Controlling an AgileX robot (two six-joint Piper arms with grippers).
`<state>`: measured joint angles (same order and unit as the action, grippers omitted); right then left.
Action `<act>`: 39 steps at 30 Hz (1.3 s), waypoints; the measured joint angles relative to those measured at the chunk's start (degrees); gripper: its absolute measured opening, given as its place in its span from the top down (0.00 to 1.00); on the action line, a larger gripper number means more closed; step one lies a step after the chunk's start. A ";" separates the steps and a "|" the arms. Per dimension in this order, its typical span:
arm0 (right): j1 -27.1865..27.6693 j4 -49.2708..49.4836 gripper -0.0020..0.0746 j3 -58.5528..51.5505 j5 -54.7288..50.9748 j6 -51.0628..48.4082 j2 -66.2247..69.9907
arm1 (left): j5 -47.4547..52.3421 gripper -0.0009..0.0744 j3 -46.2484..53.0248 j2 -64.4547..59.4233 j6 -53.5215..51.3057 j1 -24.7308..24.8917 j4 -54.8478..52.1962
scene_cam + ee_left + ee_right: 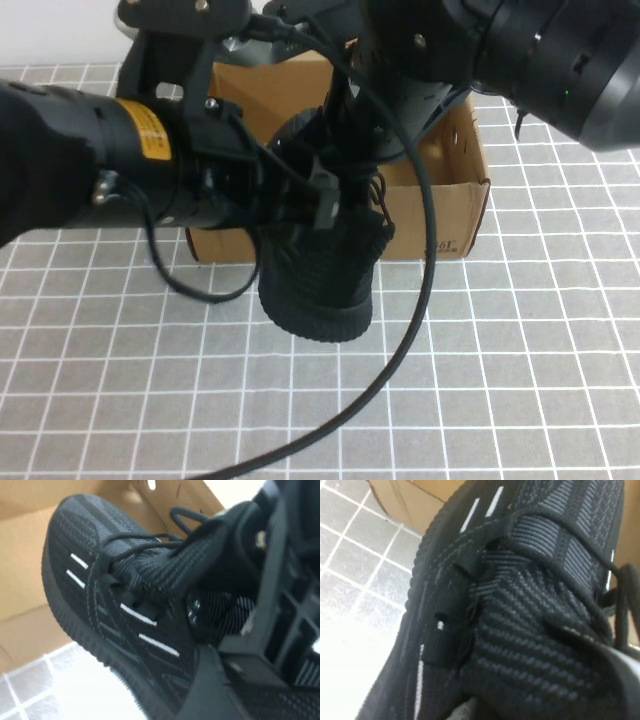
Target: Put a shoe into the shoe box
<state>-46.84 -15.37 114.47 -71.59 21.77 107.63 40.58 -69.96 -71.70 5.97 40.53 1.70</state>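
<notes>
Black shoe (325, 275) hangs toe-down over the front wall of the shoe box (455, 215), sole toward the robot, above the grid mat (520, 380). Both grippers at its collar: left gripper (325, 200) closing on the shoe; right gripper (350, 130) pinched shut on it too.

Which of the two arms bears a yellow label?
The left arm: a yellow label sits behind its left gripper, beside the shoe. The right arm, whose right gripper pinches the shoe's collar before the shoe box, shows none.

Black arms (yellow label on left), looping black cable (415, 300)
</notes>
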 joint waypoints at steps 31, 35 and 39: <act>6.22 4.87 0.96 5.11 1.99 0.00 3.62 | -7.87 0.92 7.77 6.78 -4.39 9.17 -21.16; 6.26 4.87 0.96 6.76 3.54 0.00 3.67 | -8.80 0.69 7.85 5.70 -3.72 9.17 -22.56; 7.00 5.89 0.96 7.35 4.63 0.00 3.79 | -11.34 0.43 7.85 5.11 -3.39 9.17 -24.79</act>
<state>-39.84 -9.48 121.82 -66.96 21.77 111.42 29.24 -62.11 -66.59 2.58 49.70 -23.10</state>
